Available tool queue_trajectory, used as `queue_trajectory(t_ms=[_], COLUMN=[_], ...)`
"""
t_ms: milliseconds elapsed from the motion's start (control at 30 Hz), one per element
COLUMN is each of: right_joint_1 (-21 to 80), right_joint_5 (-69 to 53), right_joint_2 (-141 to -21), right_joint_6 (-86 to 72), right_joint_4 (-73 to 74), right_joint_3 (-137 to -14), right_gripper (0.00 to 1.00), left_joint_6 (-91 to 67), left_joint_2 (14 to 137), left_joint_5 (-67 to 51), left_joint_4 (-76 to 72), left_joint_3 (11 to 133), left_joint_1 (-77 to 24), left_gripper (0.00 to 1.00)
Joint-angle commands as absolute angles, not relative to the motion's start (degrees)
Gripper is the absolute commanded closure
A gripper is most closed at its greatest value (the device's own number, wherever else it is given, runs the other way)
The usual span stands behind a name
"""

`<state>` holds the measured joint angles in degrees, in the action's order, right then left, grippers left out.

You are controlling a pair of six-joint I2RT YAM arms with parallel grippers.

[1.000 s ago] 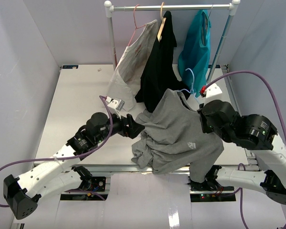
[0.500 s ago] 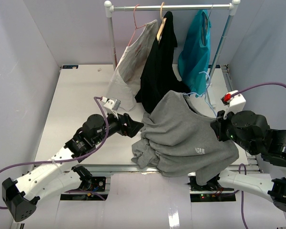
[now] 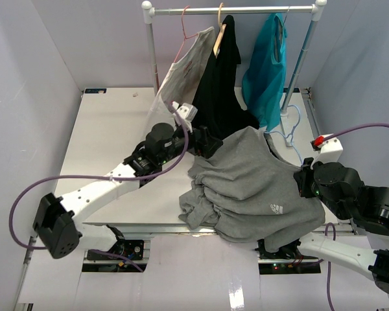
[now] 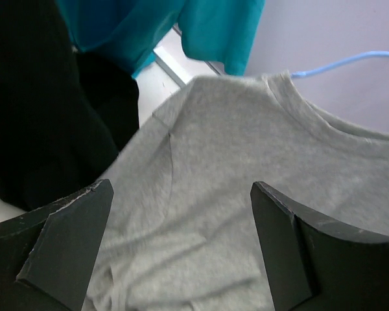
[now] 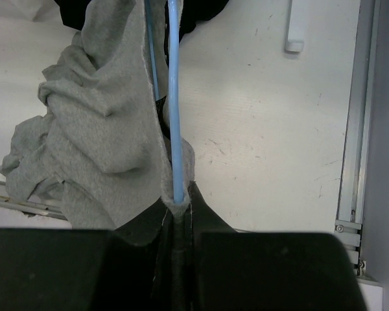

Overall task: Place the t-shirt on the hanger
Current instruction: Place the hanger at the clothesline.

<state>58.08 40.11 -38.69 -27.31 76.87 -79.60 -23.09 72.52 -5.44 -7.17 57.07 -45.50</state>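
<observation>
Evidently the right gripper [image 5: 177,207] pinches the light-blue wire hanger [image 5: 176,97] with a fold of grey t-shirt [image 3: 246,188], draped centre-right in the top view, steadying both so the left gripper [image 4: 181,233], wide open and empty, can pull the shoulder.

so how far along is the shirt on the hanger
Partly done: the hanger runs inside the t-shirt, its hook poking out of the collar. In hand: the right gripper is shut on wire and fabric together; the left gripper, open, hovers over the shoulder area. Left: seat both shoulders on the hanger; the lower shirt lies bunched on the table.
</observation>
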Motion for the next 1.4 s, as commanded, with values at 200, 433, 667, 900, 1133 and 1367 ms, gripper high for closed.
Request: queue_trajectory(t_ms=[200, 433, 667, 900, 1133, 1367], right_joint_1=[57.83, 57.83, 57.88, 57.83, 57.83, 57.83], right_joint_5=[42.74, 42.15, 44.10, 46.58, 53.39, 55.24], right_joint_2=[-39.36, -41.23, -44.34, -46.22, -49.36, -57.30], right_joint_6=[-24.39, -21.00, -19.28, -17.40, -18.55, -13.52], right_joint_4=[69.32, 66.97, 67.40, 69.25, 74.75, 68.65], right_joint_3=[-79.52, -81.48, -85.29, -89.08, -95.79, -101.20], right_gripper=[0.92, 0.92, 0.92, 0.92, 0.92, 0.92], left_joint_6=[-13.40, -12.79, -14.50, -14.12, -13.48, -18.07], left_joint_2=[89.75, 94.74, 94.09, 94.13, 92.08, 81.59], left_joint_5=[0.99, 3.39, 8.59, 9.96, 5.29, -4.59], left_joint_4=[-10.56, -11.72, -5.22, -0.42, 2.01, 5.79], left_joint_3=[73.46, 75.80, 76.29, 79.03, 78.43, 72.85], left_joint_1=[-45.10, -41.87, -36.52, -33.80, -32.96, -33.05], left_gripper=[0.02, 0.02, 0.02, 0.02, 0.02, 0.02])
